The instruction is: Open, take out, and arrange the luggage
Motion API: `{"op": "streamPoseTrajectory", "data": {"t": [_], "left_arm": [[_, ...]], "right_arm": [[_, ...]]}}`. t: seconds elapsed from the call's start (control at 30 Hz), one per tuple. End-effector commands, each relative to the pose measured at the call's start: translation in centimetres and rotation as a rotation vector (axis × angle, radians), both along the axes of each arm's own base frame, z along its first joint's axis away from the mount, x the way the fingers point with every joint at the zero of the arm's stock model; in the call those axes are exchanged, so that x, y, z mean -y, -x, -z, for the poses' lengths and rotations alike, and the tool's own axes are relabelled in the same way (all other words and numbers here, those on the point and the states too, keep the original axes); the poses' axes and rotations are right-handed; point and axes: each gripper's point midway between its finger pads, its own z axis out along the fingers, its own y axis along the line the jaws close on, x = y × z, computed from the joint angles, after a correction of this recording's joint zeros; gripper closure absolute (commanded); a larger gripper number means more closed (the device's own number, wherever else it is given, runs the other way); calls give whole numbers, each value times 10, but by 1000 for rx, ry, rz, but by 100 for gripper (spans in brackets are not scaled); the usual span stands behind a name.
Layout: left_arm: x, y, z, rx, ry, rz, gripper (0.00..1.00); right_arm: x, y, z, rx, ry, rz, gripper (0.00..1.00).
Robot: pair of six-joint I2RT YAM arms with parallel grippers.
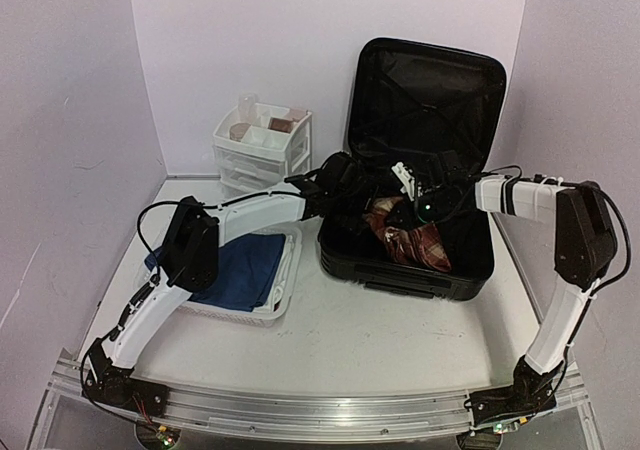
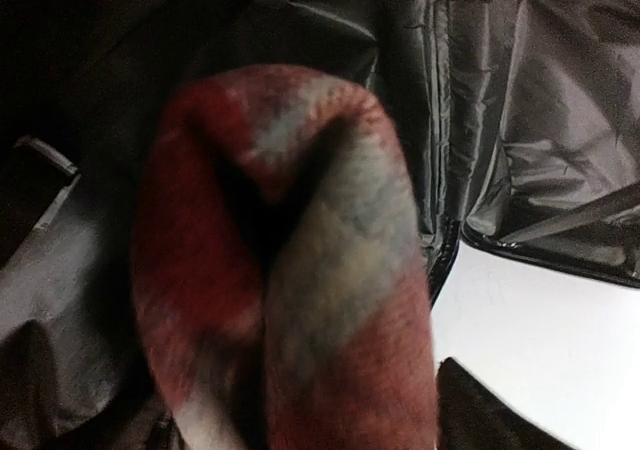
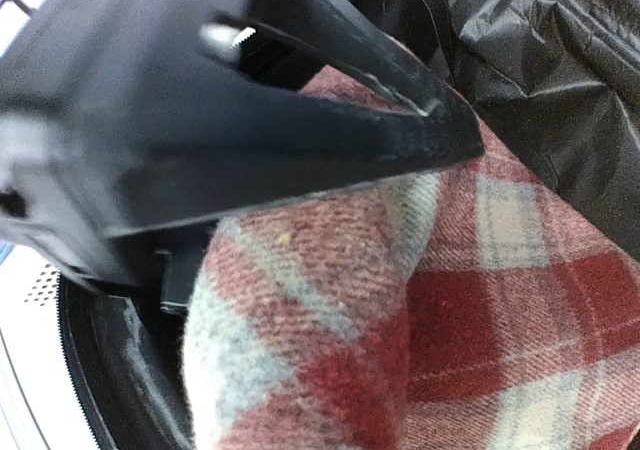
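1. Table [image 1: 400,340]: white top, with the two arm bases at its near edge.

2. Luggage [image 1: 425,90]: black hard-shell case on the far right part of the table. It lies open, the lid upright against the far wall and the base flat on the table, black fabric lining showing in both halves.

3. Left arm [image 1: 250,215]: white links, reaching from the near left across to the left side of the luggage base.

4. Right arm [image 1: 560,270]: rises at the near right and bends left over the right side of the base.

5. Basket [image 1: 287,290]: white plastic mesh, just left of the luggage, under the left arm.

6. Drawer unit [image 1: 262,155]: small and white, at the far wall left of the lid, with small items on top.

7. Blue cloth [image 1: 245,265]: folded, lying in the basket.

8. Plaid cloth [image 1: 415,240]: red and pale check, bunched in the luggage base.

9. Left gripper [image 1: 345,190]: over the left part of the base. Its wrist view is filled by the plaid cloth and dark fingertips show at the bottom on both sides of it, the jaws wide open.

10. Right gripper [image 3: 450,130]: black fingers drawn together, tips against the plaid cloth. I cannot tell whether any fabric is pinched between them.
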Motion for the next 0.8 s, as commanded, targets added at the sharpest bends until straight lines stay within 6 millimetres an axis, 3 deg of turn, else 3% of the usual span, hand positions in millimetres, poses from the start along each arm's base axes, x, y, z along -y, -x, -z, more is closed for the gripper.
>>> {"op": "streamPoseTrajectory", "data": {"t": [0.0, 0.1, 0.23, 0.27, 0.37, 0.43, 0.5, 0.57, 0.67, 0.77], "left_arm": [[19, 0, -16, 33, 81, 34, 24], [19, -1, -17, 43, 83, 31, 33], [23, 0, -26, 73, 104, 59, 54], [24, 0, -29, 85, 105, 72, 59], [18, 1, -40, 121, 88, 97, 73], [14, 0, -46, 147, 84, 111, 82], [11, -2, -51, 176, 73, 131, 88], [10, -2, -56, 194, 74, 148, 93], [13, -2, -76, 273, 77, 191, 99], [14, 2, -111, 391, 82, 248, 100]], "right_arm": [[-9, -1, -46, 133, -68, -52, 100], [-6, -1, -43, 139, -49, -52, 100], [-2, -1, -41, 139, -19, -41, 100], [1, -2, -42, 139, -6, -26, 94], [10, 3, -49, 125, 29, 9, 56], [11, 12, -59, 126, 25, -7, 38], [20, 19, -75, 125, 40, 24, 18], [30, 26, -97, 138, 60, 53, 6], [49, 35, -128, 163, 63, 130, 2], [65, 42, -144, 175, 67, 189, 2]]}}
